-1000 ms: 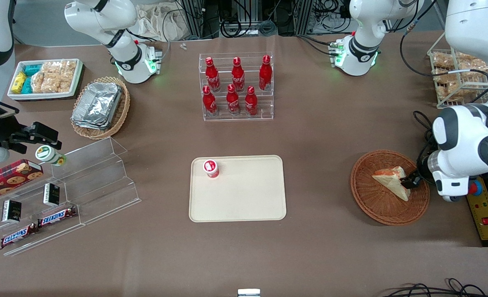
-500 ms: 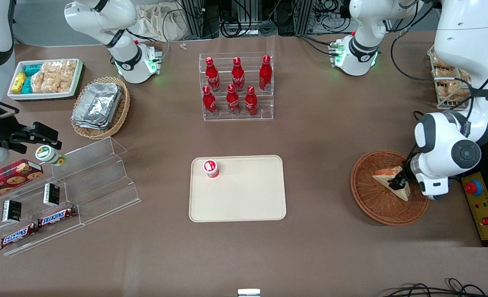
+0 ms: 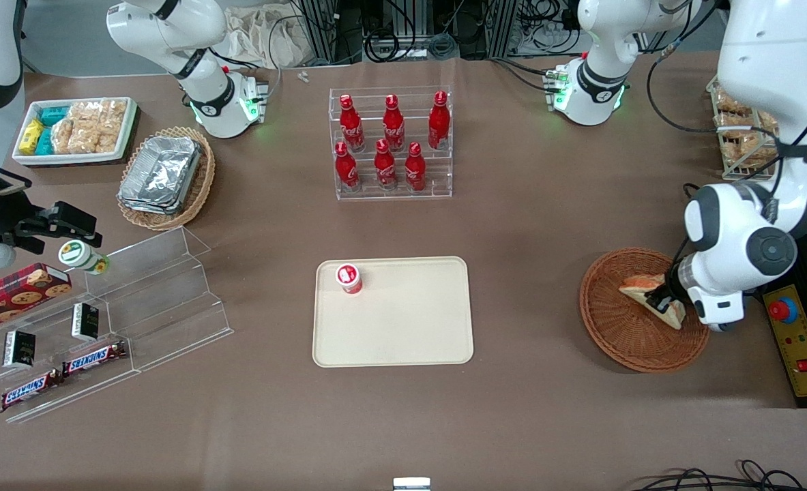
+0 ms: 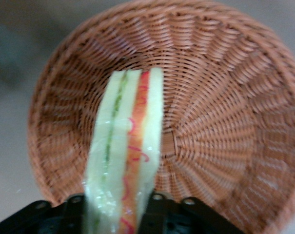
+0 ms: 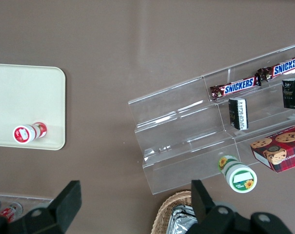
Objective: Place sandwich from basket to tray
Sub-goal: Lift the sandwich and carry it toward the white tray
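Left wrist view: gripper (image 4: 115, 207) jaws clamped on the sandwich (image 4: 125, 146) over the basket (image 4: 225, 97).

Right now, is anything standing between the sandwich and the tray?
Nothing visible stands between them. The gripper has its jaws shut on the sandwich in the basket; bare table lies between basket and tray. A small red-capped bottle stands in one tray corner, so set down elsewhere.

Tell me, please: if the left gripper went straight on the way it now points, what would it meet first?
Probably the woven floor of the basket. The gripper is shut on the sandwich, whose tip sticks out ahead, so the sandwich would likely touch the wicker before the fingers. Depth is hard to judge.
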Controlling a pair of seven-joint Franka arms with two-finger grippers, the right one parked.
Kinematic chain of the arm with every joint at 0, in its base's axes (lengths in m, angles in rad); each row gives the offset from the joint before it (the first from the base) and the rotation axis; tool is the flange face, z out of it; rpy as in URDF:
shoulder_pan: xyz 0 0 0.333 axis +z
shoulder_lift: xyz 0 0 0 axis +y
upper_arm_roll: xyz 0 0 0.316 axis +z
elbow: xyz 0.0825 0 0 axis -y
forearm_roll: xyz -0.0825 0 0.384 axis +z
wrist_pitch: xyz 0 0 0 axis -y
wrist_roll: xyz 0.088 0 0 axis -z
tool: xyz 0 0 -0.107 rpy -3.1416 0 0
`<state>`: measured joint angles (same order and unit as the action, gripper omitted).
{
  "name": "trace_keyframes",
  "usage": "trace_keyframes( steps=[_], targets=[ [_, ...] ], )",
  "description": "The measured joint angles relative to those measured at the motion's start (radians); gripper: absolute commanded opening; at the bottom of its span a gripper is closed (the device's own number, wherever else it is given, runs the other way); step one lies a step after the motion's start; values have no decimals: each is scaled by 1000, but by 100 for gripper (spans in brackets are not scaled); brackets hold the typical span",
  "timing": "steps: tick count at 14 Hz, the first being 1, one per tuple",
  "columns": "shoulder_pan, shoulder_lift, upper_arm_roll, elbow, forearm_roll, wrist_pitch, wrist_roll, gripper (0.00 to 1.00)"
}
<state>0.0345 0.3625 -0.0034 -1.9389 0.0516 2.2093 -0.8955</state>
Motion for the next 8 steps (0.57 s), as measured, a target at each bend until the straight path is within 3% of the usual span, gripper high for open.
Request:
trace_keyframes(
  steps=[5,8],
  targets=[
    [-5,-121,-113,245,0,-444,150,0],
    [-7,-112,-236,298,-13,-500,166,0]
  ],
)
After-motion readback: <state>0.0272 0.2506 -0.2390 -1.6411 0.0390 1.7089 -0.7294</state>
